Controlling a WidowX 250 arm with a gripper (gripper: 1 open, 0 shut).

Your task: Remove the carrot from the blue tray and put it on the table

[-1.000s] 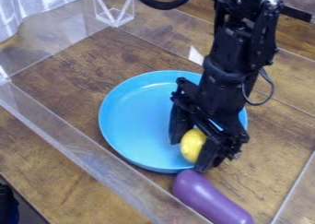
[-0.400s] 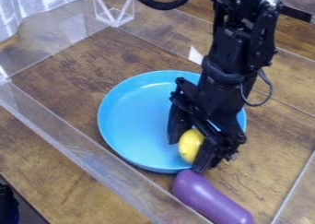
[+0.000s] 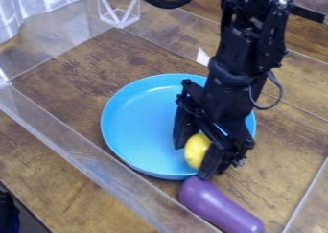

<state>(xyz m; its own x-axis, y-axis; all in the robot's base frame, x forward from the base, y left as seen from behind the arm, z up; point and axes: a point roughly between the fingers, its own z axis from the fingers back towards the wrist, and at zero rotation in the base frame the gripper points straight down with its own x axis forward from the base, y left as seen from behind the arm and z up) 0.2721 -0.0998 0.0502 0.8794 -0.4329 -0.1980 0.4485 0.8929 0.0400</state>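
Inside the blue tray (image 3: pixel 138 120), near its rim beside the eggplant, sits the yellow carrot (image 3: pixel 198 151) — the black gripper (image 3: pixel 205 152) is clamped on it. Just outside the tray lies the purple eggplant (image 3: pixel 221 206) — on the brown wooden table (image 3: pixel 77 74), bordered by clear walls (image 3: pixel 96 158).

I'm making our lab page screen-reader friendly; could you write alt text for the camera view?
A black robot arm reaches down over a round blue tray, its fingers closed around a yellow toy near the rim. A purple eggplant lies beside the tray on a brown wooden table.
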